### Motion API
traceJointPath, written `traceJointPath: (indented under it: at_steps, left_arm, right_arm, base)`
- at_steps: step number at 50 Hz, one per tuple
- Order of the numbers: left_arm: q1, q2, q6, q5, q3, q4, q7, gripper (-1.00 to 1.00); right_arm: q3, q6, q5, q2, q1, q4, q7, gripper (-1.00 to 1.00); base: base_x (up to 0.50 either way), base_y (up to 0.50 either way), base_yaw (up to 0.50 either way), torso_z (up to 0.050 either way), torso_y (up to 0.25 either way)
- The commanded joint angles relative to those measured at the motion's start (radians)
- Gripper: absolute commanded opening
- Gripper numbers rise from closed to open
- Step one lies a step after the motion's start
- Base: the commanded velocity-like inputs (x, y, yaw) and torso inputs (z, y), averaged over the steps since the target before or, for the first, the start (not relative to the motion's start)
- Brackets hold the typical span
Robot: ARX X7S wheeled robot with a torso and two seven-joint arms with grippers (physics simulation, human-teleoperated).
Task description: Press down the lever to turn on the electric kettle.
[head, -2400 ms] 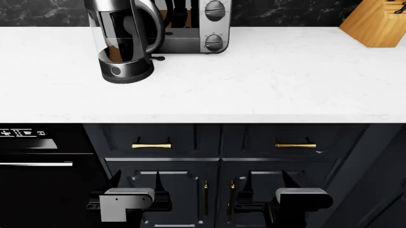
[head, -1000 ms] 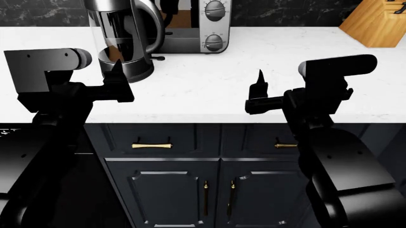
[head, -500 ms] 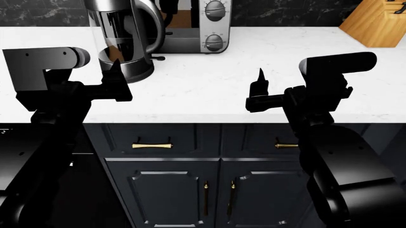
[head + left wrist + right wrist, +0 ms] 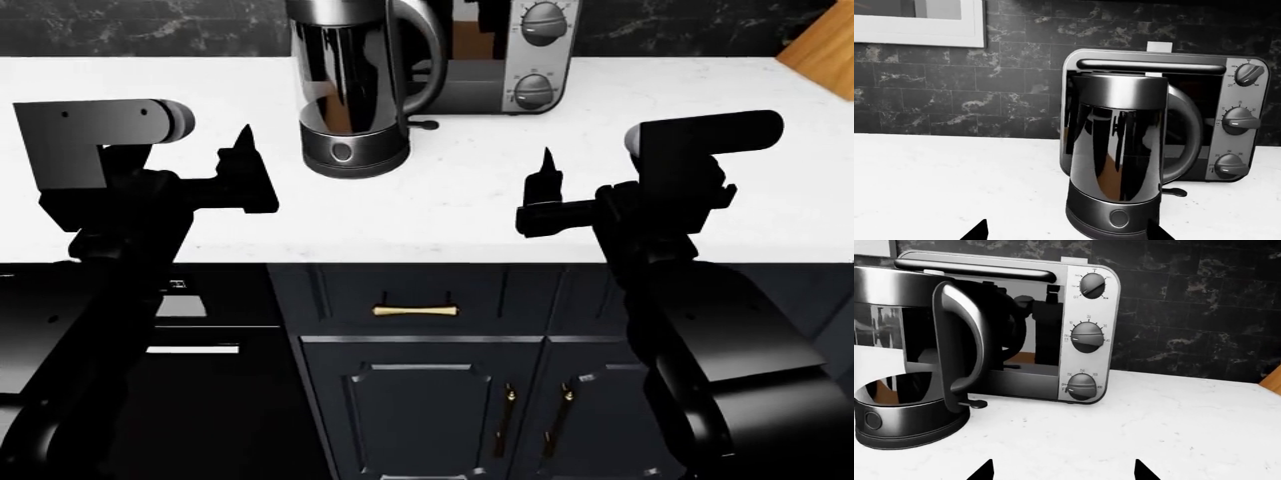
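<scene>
Kitchen, white countertop (image 4: pixel 534 215), toaster oven (image 4: pixel 1054 330), dark cabinets (image 4: pixel 427 400), tile backsplash (image 4: pixel 954 95)

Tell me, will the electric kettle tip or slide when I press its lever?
The electric kettle is tall on a narrow base ring, so it may rock. The lever sits low beside the handle, so tipping leverage looks small. On the smooth countertop it could slide.

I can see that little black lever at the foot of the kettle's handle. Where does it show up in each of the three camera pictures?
Head view: the lever pokes out beside the electric kettle, toward the oven.
Left wrist view: it shows below the handle, before the oven.
Right wrist view: it sits at the handle's foot.
Shared landmark: the oven's lowest dial.
</scene>
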Motion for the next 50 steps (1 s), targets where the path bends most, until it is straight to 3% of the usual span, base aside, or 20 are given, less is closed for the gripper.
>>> traceJointPath:
  at_steps: [1, 32, 45, 50]
  left_arm:
    - [0.004, -0.004, 0.000, -0.005, 0.004, 0.005, -0.005, 1.00]
    - [-0.001, -0.008, 0.009, -0.017, 0.015, -0.008, -0.016, 1.00]
    - [-0.001, -0.011, 0.012, -0.022, 0.016, -0.010, -0.021, 1.00]
    - [0.000, -0.013, 0.011, -0.026, 0.015, -0.008, -0.022, 1.00]
  right_arm:
    - [0.008, 0.026, 0.016, 0.000, 0.003, -0.001, 0.003, 1.00]
    - [0.009, 0.040, 0.042, 0.005, 0.004, 0.003, 0.014, 1.00]
    - [0.012, 0.036, 0.049, 0.005, 0.006, 0.010, 0.022, 1.00]
    - [0.017, 0.034, 0.050, 0.002, 0.008, 0.014, 0.031, 1.00]
  base:
    - [0.34, 0.18, 0.00, 0.000, 0.000]
    - [0.42, 0.01, 0.00, 0.000, 0.000]
    - [0.42, 0.26, 0.00, 0.000, 0.001]
    - [0.00, 0.00, 0.00, 0.000, 0.000]
